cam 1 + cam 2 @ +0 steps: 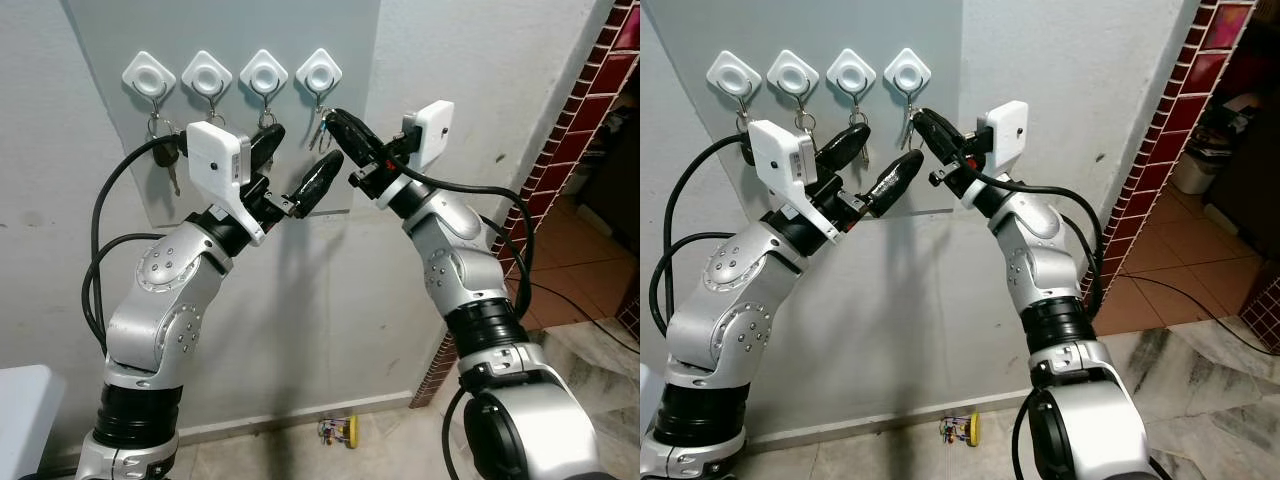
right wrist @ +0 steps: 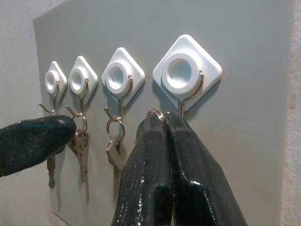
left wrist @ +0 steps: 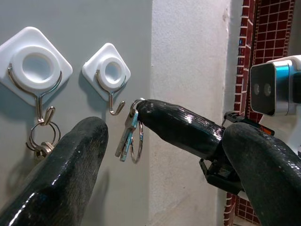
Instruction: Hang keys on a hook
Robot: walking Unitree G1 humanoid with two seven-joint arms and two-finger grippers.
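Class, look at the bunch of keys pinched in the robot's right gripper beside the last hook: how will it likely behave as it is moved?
The keys dangle loosely from their ring, so they will probably swing and turn. Held only by the right gripper at its fingertips, the thin metal ring may slip. It looks small and light, so the hook should bear it.

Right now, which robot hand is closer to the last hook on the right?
The right hand. It holds the keys just beside that hook. The left hand is open, lower down and off to the left of it.
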